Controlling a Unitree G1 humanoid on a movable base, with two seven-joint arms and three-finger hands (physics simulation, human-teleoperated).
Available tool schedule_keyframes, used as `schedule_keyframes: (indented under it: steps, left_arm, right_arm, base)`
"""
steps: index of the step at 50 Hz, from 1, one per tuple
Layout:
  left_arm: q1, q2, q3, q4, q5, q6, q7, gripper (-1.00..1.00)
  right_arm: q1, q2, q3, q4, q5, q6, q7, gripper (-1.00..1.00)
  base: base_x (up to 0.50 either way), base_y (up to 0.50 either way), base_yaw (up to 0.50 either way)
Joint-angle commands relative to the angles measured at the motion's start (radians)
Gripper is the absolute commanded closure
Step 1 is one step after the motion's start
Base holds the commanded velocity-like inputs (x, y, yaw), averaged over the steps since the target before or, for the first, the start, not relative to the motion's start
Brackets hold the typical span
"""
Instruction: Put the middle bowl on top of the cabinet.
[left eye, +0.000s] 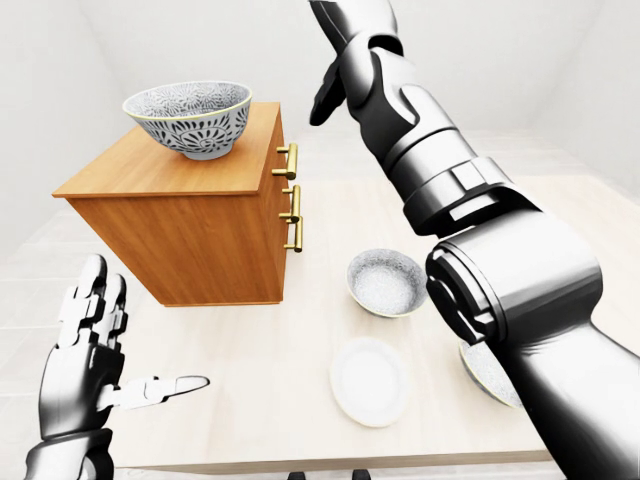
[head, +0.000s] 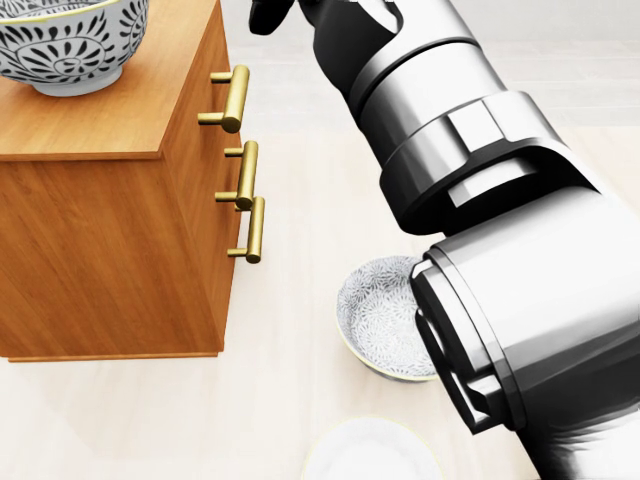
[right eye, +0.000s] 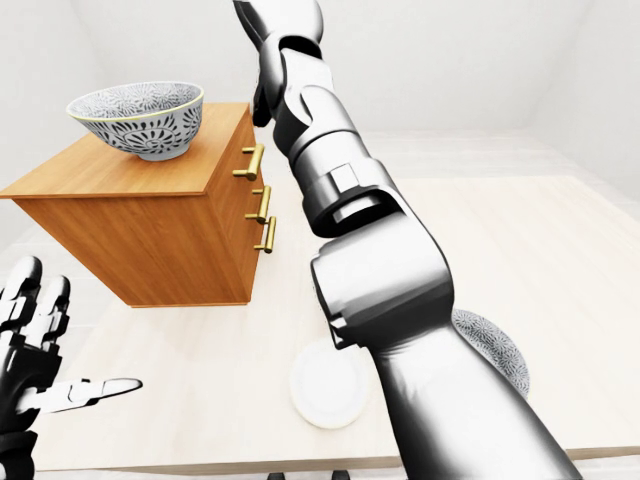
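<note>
A blue-and-white patterned bowl (left eye: 190, 118) stands upright on top of the wooden cabinet (left eye: 190, 215), near its middle in the left-eye view. My right hand (left eye: 330, 85) is raised high to the right of the cabinet, clear of the bowl and holding nothing. One dark finger hangs free; the other fingers are cut off by the top edge. My left hand (left eye: 120, 345) is at the lower left, fingers spread, thumb pointing right, empty. A smaller grey-patterned bowl (left eye: 387, 282) sits on the table to the right of the cabinet.
The cabinet has three brass handles (head: 243, 175) on its right face. A white plate (left eye: 370, 380) lies on the light table (left eye: 250, 340) below the small bowl. Another patterned bowl (right eye: 490, 345) is partly hidden behind my right arm, which runs down to the lower right of every view.
</note>
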Motion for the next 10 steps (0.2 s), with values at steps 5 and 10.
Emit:
schedule_keyframes:
  steps: [5, 10]
  left_arm:
    - [-0.022, 0.021, -0.015, 0.036, 0.015, -0.003, 0.020, -1.00]
    - [-0.026, 0.025, -0.023, 0.036, 0.009, 0.001, 0.021, -1.00]
  right_arm:
    - [0.009, -0.087, 0.021, 0.006, -0.044, 0.000, 0.023, -1.00]
    - [0.009, -0.113, 0.021, 0.003, -0.060, 0.000, 0.031, -1.00]
  base:
    - [0.00, 0.00, 0.00]
    - [0.00, 0.00, 0.00]
